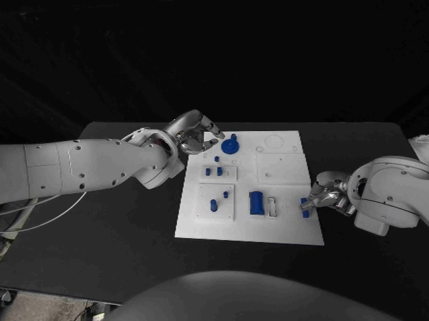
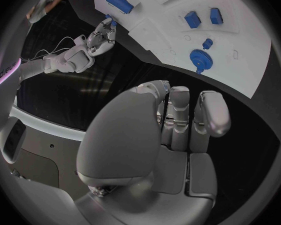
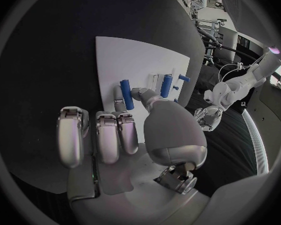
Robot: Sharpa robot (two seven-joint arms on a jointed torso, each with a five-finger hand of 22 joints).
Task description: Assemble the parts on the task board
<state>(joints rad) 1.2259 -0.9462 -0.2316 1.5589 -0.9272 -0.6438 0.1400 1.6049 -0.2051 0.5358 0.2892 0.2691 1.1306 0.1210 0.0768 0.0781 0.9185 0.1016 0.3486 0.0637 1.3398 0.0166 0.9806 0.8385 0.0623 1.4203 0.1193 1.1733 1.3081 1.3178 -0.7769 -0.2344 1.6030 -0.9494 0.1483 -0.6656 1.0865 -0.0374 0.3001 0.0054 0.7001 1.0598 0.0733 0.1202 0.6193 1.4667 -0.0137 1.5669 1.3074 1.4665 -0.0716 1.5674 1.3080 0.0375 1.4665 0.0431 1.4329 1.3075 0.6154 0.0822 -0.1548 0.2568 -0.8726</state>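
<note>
I log: black table (image 1: 109, 221); flat white rectangular task board (image 1: 292, 167) at its centre. My left hand (image 1: 194, 131) hovers at the board's far left corner, fingers apart, grasping nothing, just beside a blue toothed gear (image 1: 231, 146). My right hand (image 1: 323, 198) pinches a slim blue peg (image 1: 305, 207) at the board's right edge.
</note>
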